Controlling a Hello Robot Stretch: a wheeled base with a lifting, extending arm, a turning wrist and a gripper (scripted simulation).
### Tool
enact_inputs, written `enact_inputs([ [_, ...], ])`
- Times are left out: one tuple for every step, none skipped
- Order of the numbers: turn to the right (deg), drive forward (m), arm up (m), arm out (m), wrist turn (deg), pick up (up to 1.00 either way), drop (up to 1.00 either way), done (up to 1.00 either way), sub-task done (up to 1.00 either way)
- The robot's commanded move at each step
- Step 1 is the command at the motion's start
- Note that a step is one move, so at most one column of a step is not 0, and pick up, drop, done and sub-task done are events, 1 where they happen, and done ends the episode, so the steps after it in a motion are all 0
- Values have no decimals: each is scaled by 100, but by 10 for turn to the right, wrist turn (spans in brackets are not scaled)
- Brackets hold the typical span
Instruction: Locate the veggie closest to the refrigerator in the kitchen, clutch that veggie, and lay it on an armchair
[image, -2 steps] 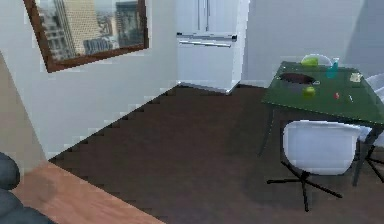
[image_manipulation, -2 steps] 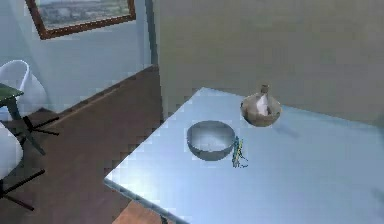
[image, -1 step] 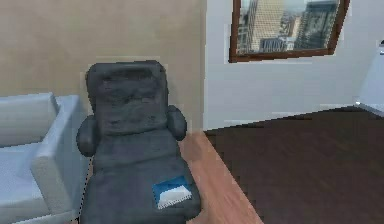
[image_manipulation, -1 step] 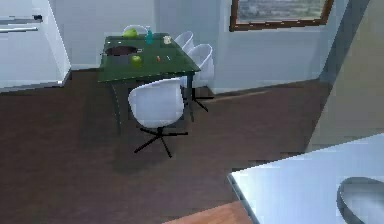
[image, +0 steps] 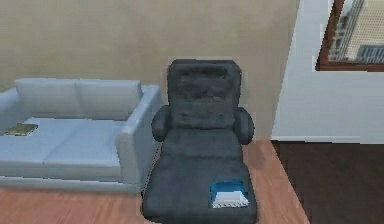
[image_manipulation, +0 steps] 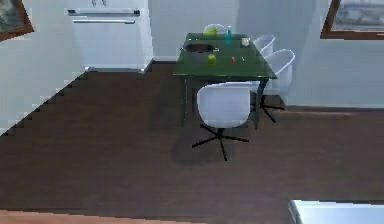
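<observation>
Dark padded armchair (image: 203, 110) faces the robot squarely, beside a pale sofa (image: 75, 130), so it looks well lined up for a drop-off. 1 blue-and-white thing (image: 228, 195) lies on its footrest. I cannot tell the pincer's state, nor where the veggie sits relative to it.

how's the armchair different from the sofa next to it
The armchair is dark grey and tufted; the sofa is pale blue-grey and smooth. The armchair seats one, with its footrest out; the sofa is wider, a two-seater. Both stand against the beige wall.
</observation>
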Motion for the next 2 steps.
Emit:
enact_inputs([
  [0, 10, 0, 0, 0, 0, 0, 0, 0],
  [450, 0, 0, 0, 0, 0, 0, 0, 0],
])
